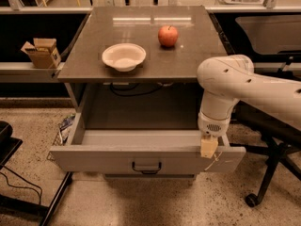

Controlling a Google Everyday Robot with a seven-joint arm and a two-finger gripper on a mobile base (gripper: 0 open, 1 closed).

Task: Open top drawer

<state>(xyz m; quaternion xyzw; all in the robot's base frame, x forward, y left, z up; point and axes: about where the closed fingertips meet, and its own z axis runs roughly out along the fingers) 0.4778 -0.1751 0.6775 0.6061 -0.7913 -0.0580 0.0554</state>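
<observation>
The top drawer (94, 160) is a wide grey drawer with a small black bar handle (146, 166) and a pale string-like mark (219, 158) near its right end. It stands pulled far out from under the table, and its inside looks empty. My gripper (209, 147) hangs from the white arm (225, 86) at the top edge of the drawer front, near its right end. The lower drawers are hidden behind the open drawer front.
On the tabletop (197, 55) sit a white bowl (123, 56) and a red apple (168, 36). A cardboard box (41, 52) is on a shelf at left. An office chair base (265, 178) stands at right, and a black stand (9, 145) at left.
</observation>
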